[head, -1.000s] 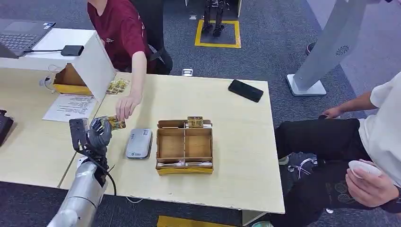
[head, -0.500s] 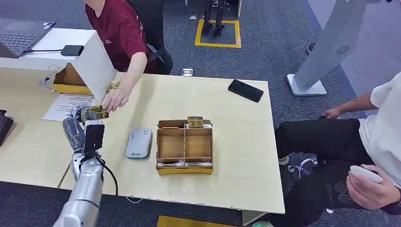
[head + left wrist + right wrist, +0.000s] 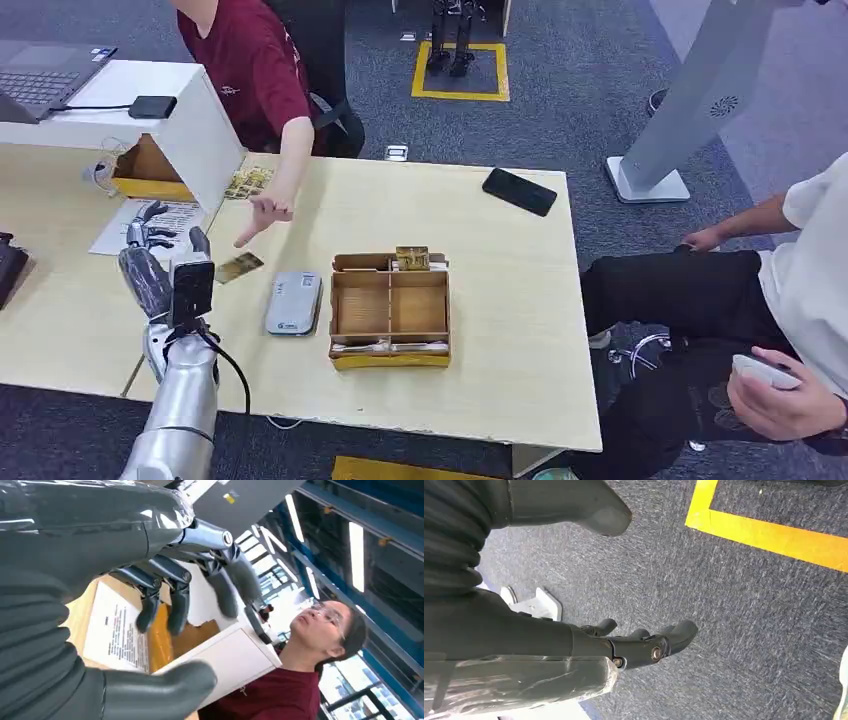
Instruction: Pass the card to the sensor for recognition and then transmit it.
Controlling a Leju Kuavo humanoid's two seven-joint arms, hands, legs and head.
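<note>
Left hand: raised over the pale wooden table, fingers spread apart from the thumb, holding nothing. Right hand: hanging above grey carpet, fingers loosely parted, empty. Small gold patterned card: in mid-air, to the left of the grey rectangular sensor, below the hand of a person in a maroon shirt. Half a second ago the left hand held the card aloft; it has since released it.

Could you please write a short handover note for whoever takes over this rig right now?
Left hand: raised over the table's left side, fingers apart, holding nothing.
Right hand: hanging over the carpet, holding nothing.
Card: in mid-air, left of the grey sensor; a person's hand hovers above it.
Done: unclear whether it was scanned.
Left: pick the card up, scan, hand over.
</note>
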